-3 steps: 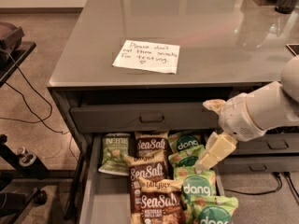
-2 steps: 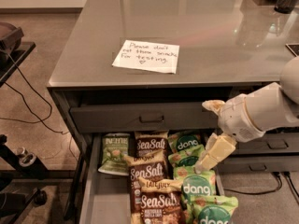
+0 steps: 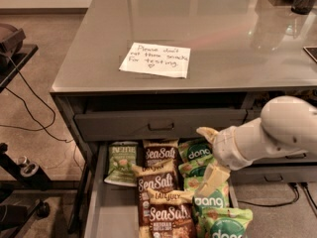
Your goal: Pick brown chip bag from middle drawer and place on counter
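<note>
Counter (image 3: 237, 38) over middle drawer (image 3: 111, 207); gripper (image 3: 210, 155) spread, empty, above dang bags (image 3: 193, 155); approach step, next shift 9 o'clock to brown chip bag (image 3: 161, 154)

Looking steeply down from above and in front of the cabinet, facing its front. Close in, cropping the counter (image 3: 223, 33) at right and the open drawer (image 3: 111, 212) at the bottom edge. Reading the paper note (image 3: 155, 60) upright. Catching the gripper (image 3: 210, 156) low at right, over the drawer, fingers spread.
</note>
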`<state>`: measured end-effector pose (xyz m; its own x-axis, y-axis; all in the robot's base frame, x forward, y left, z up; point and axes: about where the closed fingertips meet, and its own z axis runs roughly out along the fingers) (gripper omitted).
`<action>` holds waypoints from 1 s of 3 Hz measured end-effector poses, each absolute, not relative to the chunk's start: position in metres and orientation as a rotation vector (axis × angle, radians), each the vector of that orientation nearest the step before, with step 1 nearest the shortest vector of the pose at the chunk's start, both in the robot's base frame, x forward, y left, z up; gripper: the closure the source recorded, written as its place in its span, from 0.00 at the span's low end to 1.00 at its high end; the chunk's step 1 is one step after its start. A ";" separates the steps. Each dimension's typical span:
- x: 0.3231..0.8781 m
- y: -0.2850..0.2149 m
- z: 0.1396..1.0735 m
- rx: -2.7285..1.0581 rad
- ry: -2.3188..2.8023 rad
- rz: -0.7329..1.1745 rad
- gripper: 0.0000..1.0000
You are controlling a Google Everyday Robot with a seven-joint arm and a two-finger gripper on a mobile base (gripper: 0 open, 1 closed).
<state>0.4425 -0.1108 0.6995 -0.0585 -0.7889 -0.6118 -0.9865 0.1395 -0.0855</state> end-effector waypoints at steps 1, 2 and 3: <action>0.444 -0.082 0.615 -1.733 1.841 0.585 0.00; 0.439 -0.063 0.545 -1.706 1.852 0.730 0.00; 0.431 -0.060 0.530 -1.693 1.864 0.781 0.00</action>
